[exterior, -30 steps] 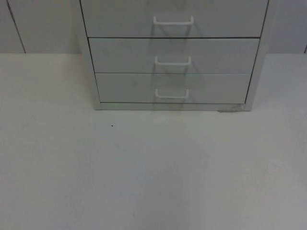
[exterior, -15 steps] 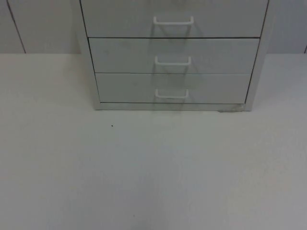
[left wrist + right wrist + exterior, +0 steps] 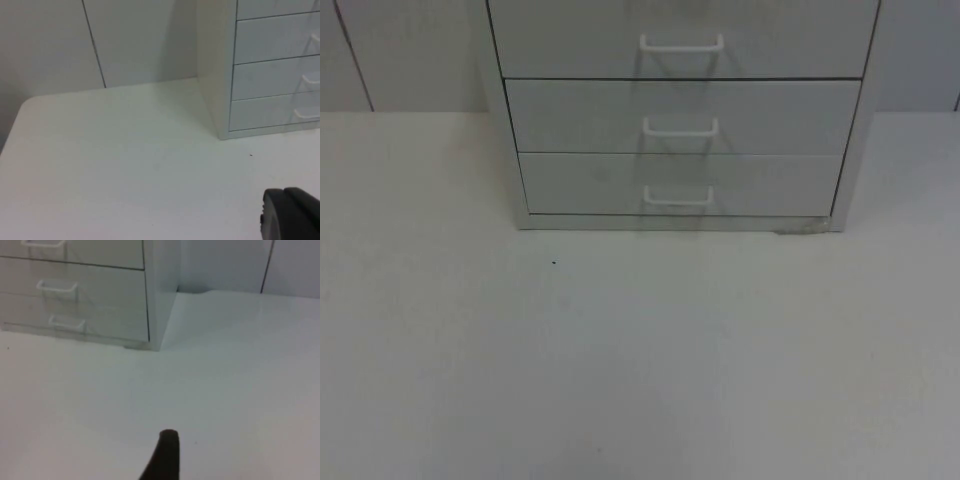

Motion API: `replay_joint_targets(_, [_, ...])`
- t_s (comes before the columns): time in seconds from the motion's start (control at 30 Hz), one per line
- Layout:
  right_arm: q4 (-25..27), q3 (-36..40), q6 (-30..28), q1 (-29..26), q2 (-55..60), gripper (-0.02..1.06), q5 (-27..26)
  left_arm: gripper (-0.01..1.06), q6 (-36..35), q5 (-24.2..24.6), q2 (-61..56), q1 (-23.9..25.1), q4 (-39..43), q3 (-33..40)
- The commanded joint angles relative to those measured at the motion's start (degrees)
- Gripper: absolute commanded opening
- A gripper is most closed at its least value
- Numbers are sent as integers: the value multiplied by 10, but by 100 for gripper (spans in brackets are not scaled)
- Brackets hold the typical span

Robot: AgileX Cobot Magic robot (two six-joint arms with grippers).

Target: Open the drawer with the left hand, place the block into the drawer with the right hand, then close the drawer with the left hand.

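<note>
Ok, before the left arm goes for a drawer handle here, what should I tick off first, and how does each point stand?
1. All three drawers shut: ok. The top drawer, middle drawer and bottom drawer sit flush in the cabinet.
2. Handles free to grasp: ok. The bottom handle has nothing in front of it.
3. Block ready for the right arm: not ok, no block lies on the table.
4. Left gripper open: cannot tell; it waits away from the cabinet.
5. Right gripper open: cannot tell; it waits over bare table.
</note>
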Motion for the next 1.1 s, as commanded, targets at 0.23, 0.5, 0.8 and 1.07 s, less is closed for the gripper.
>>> replay_joint_targets(0.23, [3,14,-5,0,-2,75,18,0,-5,5,-2,-2,11,2])
replay_joint_targets(0.5, [2,16,-2,0,-2,75,20,0,-1,4,-2,-2,-1,45])
replay_joint_targets(0.8, [1,16,-1,0,-2,75,20,0,4,9,-2,-2,-1,46])
replay_joint_targets(1.07, [3,16,-1,0,-2,75,20,0,4,35,-2,-2,15,60])
